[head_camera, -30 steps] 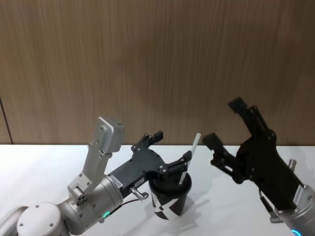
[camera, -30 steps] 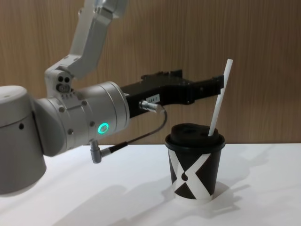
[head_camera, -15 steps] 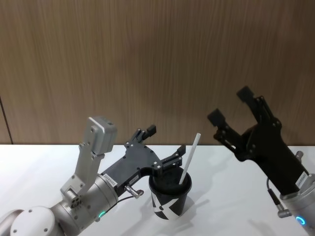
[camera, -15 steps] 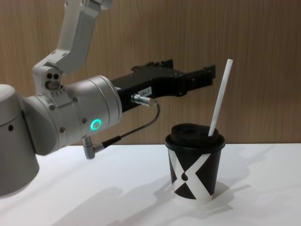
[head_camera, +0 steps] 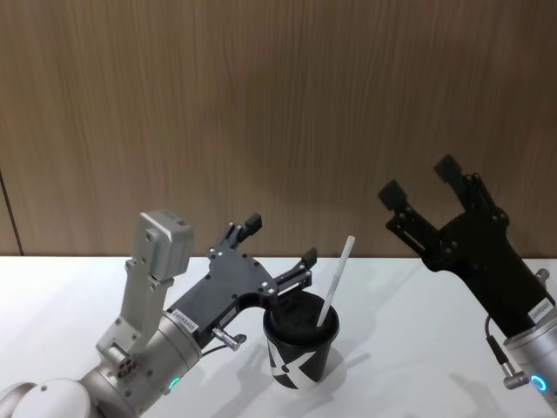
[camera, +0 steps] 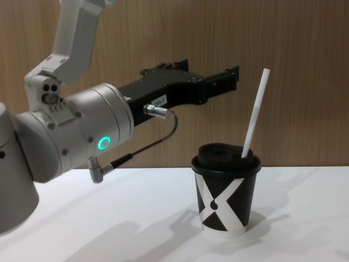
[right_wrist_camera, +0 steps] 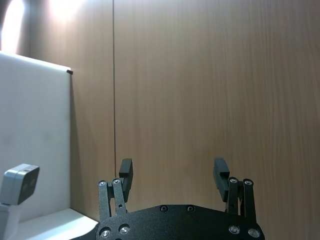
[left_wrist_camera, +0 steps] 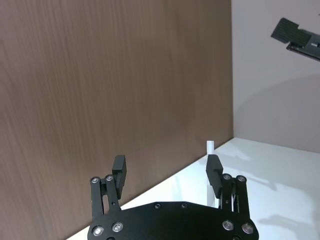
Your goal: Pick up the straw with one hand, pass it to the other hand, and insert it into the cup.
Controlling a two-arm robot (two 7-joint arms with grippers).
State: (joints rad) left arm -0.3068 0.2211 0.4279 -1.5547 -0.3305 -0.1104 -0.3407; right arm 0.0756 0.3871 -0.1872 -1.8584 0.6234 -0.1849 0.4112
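A black cup (camera: 226, 195) stands on a white tabletop (camera: 136, 229); the straw (camera: 254, 114) sticks up through its lid, apparently leaning right. Left of it, behind, the left end effector (head_camera: 278, 243) hangs spread wide, empty. Farther right, the right end effector (head_camera: 419, 180) is raised, also wide.

White surface (head_camera: 418, 348) in front, meeting a brown wood-grain wall (head_camera: 278, 113) directly behind its far edge.

White straw (camera: 254, 113); black cup (camera: 225, 192) with white X mark; black left claw (camera: 232, 79), green-lit silver wrist; white counter (camera: 136, 218); brown woodgrain wall (head_camera: 261, 104).
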